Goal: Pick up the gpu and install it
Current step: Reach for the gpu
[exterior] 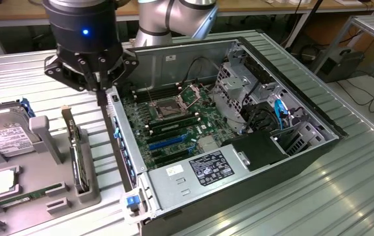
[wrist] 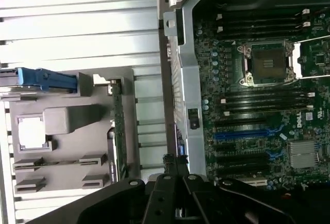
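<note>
Exterior view: the black claw (exterior: 100,97) hangs with its two thin fingers pressed together and nothing between them. It is above the narrow gap between a grey plastic holder (exterior: 43,132) and the open computer case (exterior: 154,69). A small blue light glows on the round body of the claw.

The graphics card (exterior: 75,155) stands on its edge in a slot of the holder, well below the claw and apart from it. It shows as a thin green board with a dull silver strip at its far end. On the same holder lie a boxy silver hard drive (exterior: 6,140) with a white label, a square chip (exterior: 0,181) and a long narrow green memory stick (exterior: 23,199).

The case lies on its side on a ribbed metal table (exterior: 344,196), showing a green circuit board (exterior: 193,123) with a square socket and long dark slots.

In the wrist view the closed claw (wrist: 175,163) sits over the case's grey sheet-metal edge. The graphics card (wrist: 116,131) appears edge-on in its slot.
</note>
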Tool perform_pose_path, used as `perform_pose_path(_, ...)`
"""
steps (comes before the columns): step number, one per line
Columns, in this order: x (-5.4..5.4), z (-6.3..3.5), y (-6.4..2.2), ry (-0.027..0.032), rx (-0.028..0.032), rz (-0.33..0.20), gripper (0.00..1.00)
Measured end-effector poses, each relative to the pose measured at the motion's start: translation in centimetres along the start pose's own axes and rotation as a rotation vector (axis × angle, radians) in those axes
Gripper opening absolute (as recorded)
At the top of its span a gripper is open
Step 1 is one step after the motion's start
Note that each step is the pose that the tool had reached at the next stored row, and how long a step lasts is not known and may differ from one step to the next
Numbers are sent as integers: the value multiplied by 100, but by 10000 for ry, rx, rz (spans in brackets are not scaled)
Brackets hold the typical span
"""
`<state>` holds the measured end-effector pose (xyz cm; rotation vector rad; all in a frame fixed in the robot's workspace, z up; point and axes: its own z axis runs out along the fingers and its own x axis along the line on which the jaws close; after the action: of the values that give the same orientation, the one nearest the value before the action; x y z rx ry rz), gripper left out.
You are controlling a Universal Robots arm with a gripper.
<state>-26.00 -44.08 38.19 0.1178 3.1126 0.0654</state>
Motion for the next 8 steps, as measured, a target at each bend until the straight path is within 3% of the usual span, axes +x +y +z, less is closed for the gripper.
perform_pose_path(3, 164, 28, -38, -1, 2, 1, 11)
perform_pose_path(8, 531, 104, -116, -1, 21, 0, 11)
